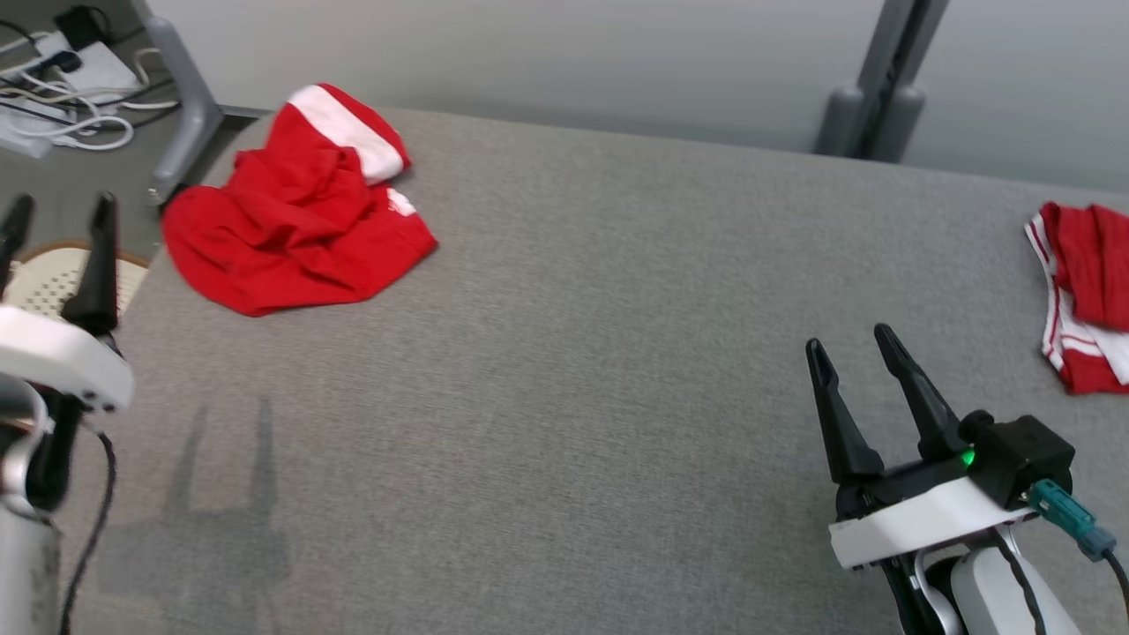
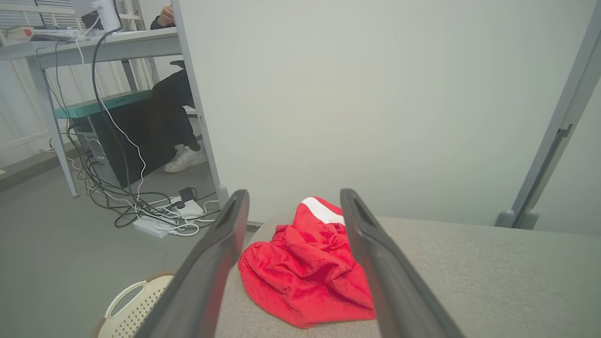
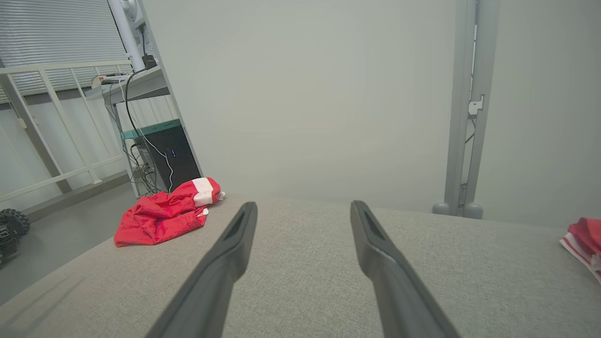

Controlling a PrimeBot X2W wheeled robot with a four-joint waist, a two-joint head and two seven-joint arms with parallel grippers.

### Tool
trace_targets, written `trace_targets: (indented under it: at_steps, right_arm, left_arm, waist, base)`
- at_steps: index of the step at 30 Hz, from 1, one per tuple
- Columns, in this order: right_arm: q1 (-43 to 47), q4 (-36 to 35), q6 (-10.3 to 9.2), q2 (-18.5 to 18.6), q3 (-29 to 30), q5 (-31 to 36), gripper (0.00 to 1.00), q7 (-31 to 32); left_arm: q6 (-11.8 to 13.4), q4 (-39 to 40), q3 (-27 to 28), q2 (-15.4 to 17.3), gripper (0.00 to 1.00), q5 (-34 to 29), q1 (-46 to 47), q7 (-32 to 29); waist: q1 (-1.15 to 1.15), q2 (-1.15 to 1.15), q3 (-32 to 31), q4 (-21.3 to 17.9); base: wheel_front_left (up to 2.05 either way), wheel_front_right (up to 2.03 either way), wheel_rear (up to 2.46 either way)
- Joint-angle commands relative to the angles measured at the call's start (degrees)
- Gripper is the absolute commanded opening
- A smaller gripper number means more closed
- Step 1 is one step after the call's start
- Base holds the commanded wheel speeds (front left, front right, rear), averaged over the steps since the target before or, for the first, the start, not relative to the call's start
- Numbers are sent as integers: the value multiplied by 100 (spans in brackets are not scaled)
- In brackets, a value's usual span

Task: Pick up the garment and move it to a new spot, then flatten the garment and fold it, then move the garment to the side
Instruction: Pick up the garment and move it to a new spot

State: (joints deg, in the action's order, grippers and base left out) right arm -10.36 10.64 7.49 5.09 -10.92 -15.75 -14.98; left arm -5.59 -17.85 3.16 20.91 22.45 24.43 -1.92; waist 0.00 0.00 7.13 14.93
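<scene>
A crumpled red garment (image 1: 295, 212) with a white band lies at the far left corner of the grey padded surface (image 1: 564, 353). It also shows between the left fingers as the garment (image 2: 305, 270) and far left as the garment (image 3: 162, 218). My left gripper (image 1: 57, 216) hovers open at the left edge, short of the garment, nothing between its fingers (image 2: 211, 263). My right gripper (image 1: 851, 344) stands open at the lower right over bare fabric, its fingers (image 3: 375, 253) empty.
A second red and white garment (image 1: 1085, 295) lies at the right edge, also seen as the garment (image 3: 584, 239). A cream perforated basket (image 2: 131, 307) sits on the floor to the left. Cables and a power strip (image 2: 159, 220) lie beyond. A seated person's leg and shoe (image 2: 185, 157) show by a desk.
</scene>
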Motion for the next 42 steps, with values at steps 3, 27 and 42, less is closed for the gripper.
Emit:
trace_targets:
  at_steps: [3, 27, 42]
  right_arm:
    - [-196, -188, 2, 0, 14, 74, 100, -19]
    - [-1131, -1399, 2, -74, 77, 570, 100, -19]
    - [-1037, -1430, 2, -136, 215, 645, 100, -19]
  left_arm:
    - [-67, -393, 138, 186, 100, 245, 559, -113]
    - [-192, -3851, -653, 1228, 100, 1663, 3264, -1379]
    - [-193, -4014, -1669, 1369, 51, 2750, 2809, -2826]
  waist:
    - [0, 0, 506, -451]
    - [0, 0, 2448, -1550]
    - [0, 0, 2542, -1584]
  base:
    - [0, 0, 0]
    - [0, 0, 0]
    - [0, 0, 0]
